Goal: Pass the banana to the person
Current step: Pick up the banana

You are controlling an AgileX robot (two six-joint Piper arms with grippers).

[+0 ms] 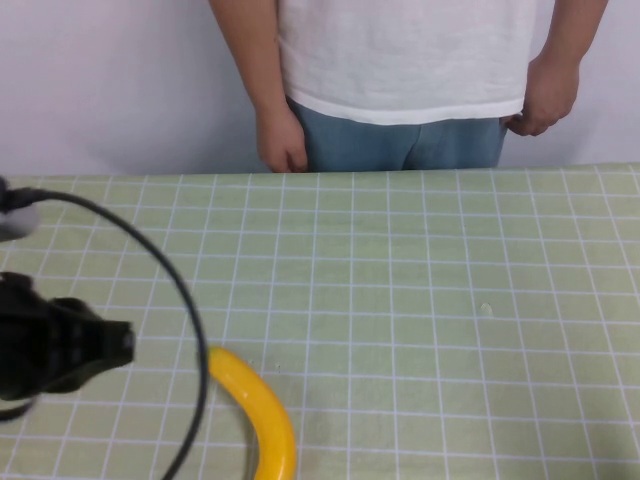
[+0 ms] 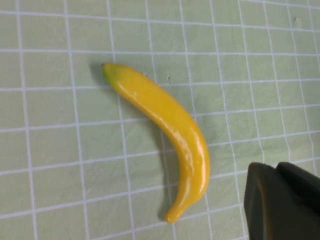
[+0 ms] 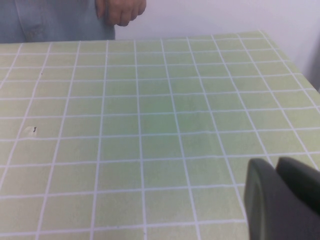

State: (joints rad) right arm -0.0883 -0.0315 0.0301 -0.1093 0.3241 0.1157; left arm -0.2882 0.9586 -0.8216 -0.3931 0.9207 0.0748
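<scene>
The banana (image 1: 256, 410) is bright yellow and curved and lies flat on the green grid mat near the front edge, left of centre. In the left wrist view the whole banana (image 2: 170, 122) shows, with its greenish tip. My left gripper (image 2: 272, 170) is shut and empty, hovering above the mat beside the banana's thicker end, apart from it. The left arm (image 1: 60, 345) shows at the left. My right gripper (image 3: 272, 165) is shut and empty over bare mat, out of the high view. The person (image 1: 405, 60) stands behind the far edge with both hands down.
A black cable (image 1: 170, 275) arcs from the left arm over the mat to the front edge, next to the banana. The green grid mat (image 1: 450, 300) covers the table. The person's hand (image 3: 120, 10) hangs at the far edge. The mat's right edge (image 3: 295, 65) is near.
</scene>
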